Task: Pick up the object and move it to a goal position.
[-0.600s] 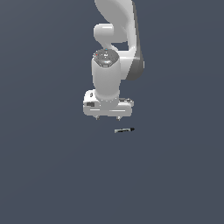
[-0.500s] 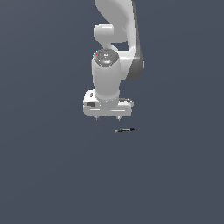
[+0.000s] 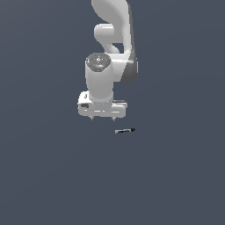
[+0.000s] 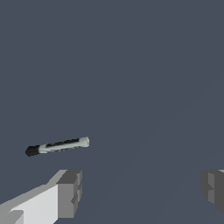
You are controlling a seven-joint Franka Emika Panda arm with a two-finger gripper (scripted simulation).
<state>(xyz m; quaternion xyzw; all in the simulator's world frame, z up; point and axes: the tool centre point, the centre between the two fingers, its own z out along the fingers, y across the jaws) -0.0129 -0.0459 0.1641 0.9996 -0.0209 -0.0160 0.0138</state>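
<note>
Your tool [image 4: 140, 192] hangs with its fingers [image 4: 70, 192] spread wide, holding nothing. The object [image 4: 57, 146] lies flat on the tabletop [image 3: 52, 176], just beyond and off to one side; descend without recentring and a fingertip may knock it rolling away.

There is one pen-like stick [image 3: 125, 131], the only loose thing on the dark grey surface [image 3: 44, 176]; the wrist view shows it as a single piece [image 4: 57, 146] with one black end and one light grey section. There is one robot arm [image 3: 112, 39], carrying one gripper [image 3: 102, 118] with two fingers [image 4: 69, 193]. The stick lies just beside the gripper, apart from both fingers.
</note>
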